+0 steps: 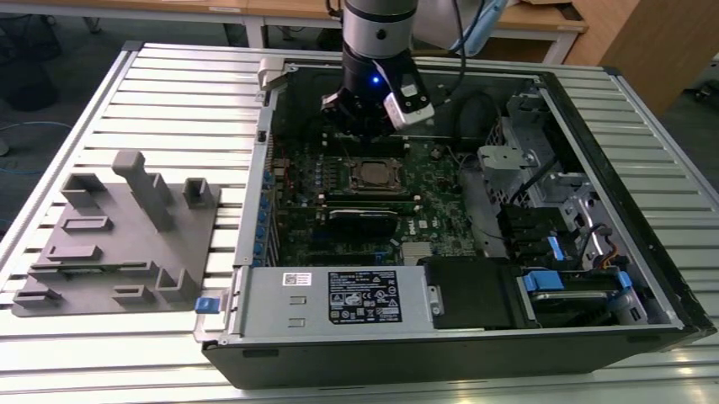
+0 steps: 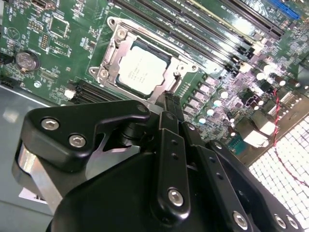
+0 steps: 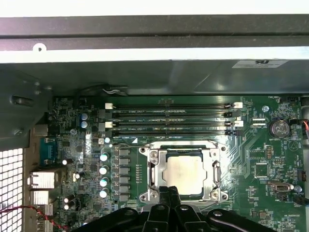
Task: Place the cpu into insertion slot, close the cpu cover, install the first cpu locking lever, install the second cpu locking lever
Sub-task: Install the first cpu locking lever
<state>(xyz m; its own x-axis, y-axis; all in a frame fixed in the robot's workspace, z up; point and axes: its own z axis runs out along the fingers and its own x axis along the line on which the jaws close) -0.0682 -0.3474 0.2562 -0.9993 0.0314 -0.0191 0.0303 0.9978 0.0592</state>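
Observation:
The cpu point(image 3: 185, 171) lies flat in the insertion slot point(image 1: 371, 177) on the green motherboard, its silver-grey top showing. The cpu cover point(image 3: 153, 170) is down around it as a shiny metal frame, seen in both wrist views; cpu point(image 2: 142, 67), cover point(image 2: 112, 52). My gripper point(image 3: 168, 192) hovers just off one edge of the socket, its black fingers point(image 2: 169, 104) pressed together with nothing between them. In the exterior view the gripper point(image 1: 365, 135) hangs over the board just beyond the socket. The locking levers lie down along both sides of the frame.
Long black memory slots point(image 3: 169, 118) run beside the socket. The open case's metal walls point(image 1: 252, 168) ring the board, with a power supply point(image 1: 337, 295) and drive cages point(image 1: 561, 244). A grey parts fixture point(image 1: 113, 236) sits at the exterior view's left.

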